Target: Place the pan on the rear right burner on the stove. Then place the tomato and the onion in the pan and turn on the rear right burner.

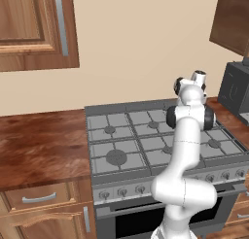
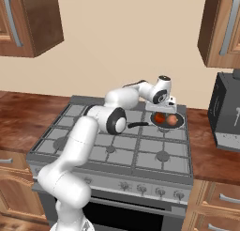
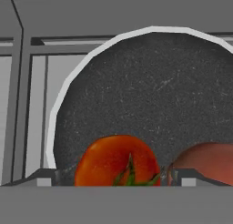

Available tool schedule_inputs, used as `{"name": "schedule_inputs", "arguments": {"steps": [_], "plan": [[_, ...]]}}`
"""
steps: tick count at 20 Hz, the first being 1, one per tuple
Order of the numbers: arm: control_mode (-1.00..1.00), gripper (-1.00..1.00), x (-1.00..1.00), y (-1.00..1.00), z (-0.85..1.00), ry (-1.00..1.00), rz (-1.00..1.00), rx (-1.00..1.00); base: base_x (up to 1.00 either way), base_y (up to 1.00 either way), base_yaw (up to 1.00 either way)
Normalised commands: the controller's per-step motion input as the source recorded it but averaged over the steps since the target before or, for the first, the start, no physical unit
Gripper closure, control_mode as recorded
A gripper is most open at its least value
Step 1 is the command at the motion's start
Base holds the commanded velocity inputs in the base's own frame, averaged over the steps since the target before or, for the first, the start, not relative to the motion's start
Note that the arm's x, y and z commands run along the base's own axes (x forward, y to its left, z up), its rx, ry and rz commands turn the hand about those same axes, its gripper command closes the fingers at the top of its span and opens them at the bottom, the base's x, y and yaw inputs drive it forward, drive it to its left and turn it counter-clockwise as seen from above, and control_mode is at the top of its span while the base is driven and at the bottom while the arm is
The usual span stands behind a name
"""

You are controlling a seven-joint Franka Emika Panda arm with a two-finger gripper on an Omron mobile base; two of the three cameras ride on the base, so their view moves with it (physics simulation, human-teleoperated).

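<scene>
From the right base view the pan point(image 2: 165, 120) is seen sitting at the stove's point(image 2: 117, 145) rear right corner, over the rear right burner, with the tomato point(image 2: 160, 117) and the onion point(image 2: 172, 119) side by side inside it; in the left base view that corner is blocked by the arm. The gripper point(image 2: 161, 108) is poised just above the two, and in the hand view its fingertips point(image 3: 45, 177) are spread wide either side of the tomato point(image 3: 117, 160), nothing clasped between them, the onion point(image 3: 207, 159) just beyond the right tip. The pan's handle point(image 2: 137, 124) is pointed toward the stove's left edge, its long axis running roughly parallel to the rear edge.
</scene>
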Motion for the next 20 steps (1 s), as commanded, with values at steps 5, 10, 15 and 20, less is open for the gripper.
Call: {"name": "schedule_inputs", "arguments": {"steps": [5, 10, 15, 20], "plan": [[-1.0, -1.0, 0.0, 0.0, 0.0, -0.09, 0.0, -0.01, 0.0, 0.0, 0.0], [-1.0, -1.0, -0.13, 0.02, 0.36, -0.08, -0.01, 0.0, 0.0, 0.0, 0.0], [-1.0, -1.0, -0.4, 0.19, 0.8, -0.05, -0.04, 0.0, 0.0, 0.0, 0.0], [-1.0, -1.0, -0.59, 0.3, 0.84, -0.04, -0.04, 0.0, 0.0, 0.0, 0.0]]}}
